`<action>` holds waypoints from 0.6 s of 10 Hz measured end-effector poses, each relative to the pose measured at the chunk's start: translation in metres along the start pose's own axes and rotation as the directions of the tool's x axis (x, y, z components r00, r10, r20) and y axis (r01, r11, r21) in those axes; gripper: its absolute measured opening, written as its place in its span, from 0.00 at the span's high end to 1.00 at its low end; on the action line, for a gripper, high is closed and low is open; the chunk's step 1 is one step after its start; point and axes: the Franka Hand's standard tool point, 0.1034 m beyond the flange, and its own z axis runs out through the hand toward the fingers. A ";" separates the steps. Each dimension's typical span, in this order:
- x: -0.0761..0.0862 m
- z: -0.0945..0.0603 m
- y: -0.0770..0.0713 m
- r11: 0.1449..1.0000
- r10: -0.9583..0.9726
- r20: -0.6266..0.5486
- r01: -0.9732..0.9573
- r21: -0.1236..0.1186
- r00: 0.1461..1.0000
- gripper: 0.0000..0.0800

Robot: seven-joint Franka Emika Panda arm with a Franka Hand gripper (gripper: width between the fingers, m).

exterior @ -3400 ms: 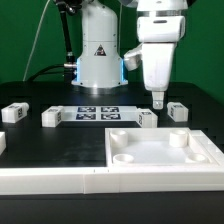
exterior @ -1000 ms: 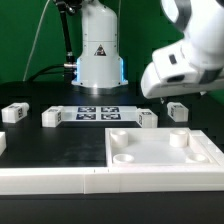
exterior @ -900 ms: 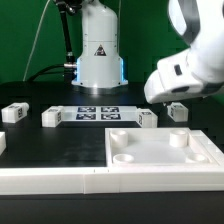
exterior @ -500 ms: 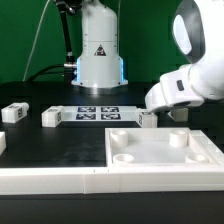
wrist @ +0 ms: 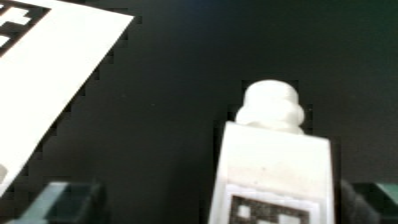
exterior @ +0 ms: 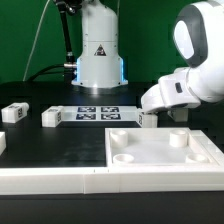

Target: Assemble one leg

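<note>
Your gripper (wrist: pixel 215 200) is spread wide and holds nothing. Its two fingers (wrist: pixel 59 200) show in the wrist view only as blurred shapes on either side of the leg (wrist: pixel 276 160), with bare table between pad and plastic on both sides. The gap looks uneven, with the leg nearer one finger than the other, so centre the hand over it before you close or the first pad to touch is likely to push it sideways. The tagged face is turned up toward the wrist camera and the rounded peg (wrist: pixel 270 103) is at the leg's far end. Grip on the flat sides of the block, short of the peg, and keep the fingers square to those sides so it does not twist as they shut. How far the fingertips are above the table cannot be told, so come down gently. In the exterior view this leg (exterior: pixel 148 119) is the one farthest right, beyond the leg at the marker board's right end. The tilted arm hides the fingers there. The panel (exterior: pixel 160 150) lies just in front of the board, so lift straight up to clear its rim. Leave alone the spare leg (exterior: pixel 52 116) at the board's other end and the one (exterior: pixel 12 113) well beyond it.
</note>
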 end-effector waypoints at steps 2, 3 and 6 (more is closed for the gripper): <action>0.000 0.000 -0.001 1.000 -0.001 -0.001 0.001 0.000 1.000 0.39; 0.000 0.000 -0.001 1.000 -0.001 -0.001 0.001 0.001 1.000 0.64; 0.000 0.000 -0.001 1.000 -0.001 -0.001 0.001 0.001 1.000 0.64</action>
